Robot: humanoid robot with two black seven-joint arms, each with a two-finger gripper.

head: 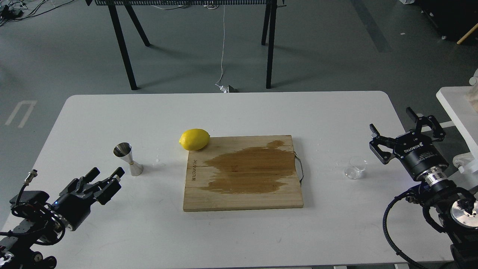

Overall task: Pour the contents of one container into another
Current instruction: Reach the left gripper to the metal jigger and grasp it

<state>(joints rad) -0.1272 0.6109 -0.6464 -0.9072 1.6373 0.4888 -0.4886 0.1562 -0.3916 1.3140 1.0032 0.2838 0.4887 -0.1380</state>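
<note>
The steel jigger (128, 158) stands upright on the white table (231, 112), left of the wooden board. The small clear glass cup (355, 167) sits upright on the table right of the board. My left gripper (105, 175) hovers low at the front left, below and left of the jigger, open and empty. My right gripper (392, 120) is open at the right edge, just right of the glass cup and not touching it.
A wooden cutting board (242, 172) with a dark wet stain lies in the middle. A yellow lemon (194, 139) rests at its back left corner. Another white table (457, 108) stands at the far right.
</note>
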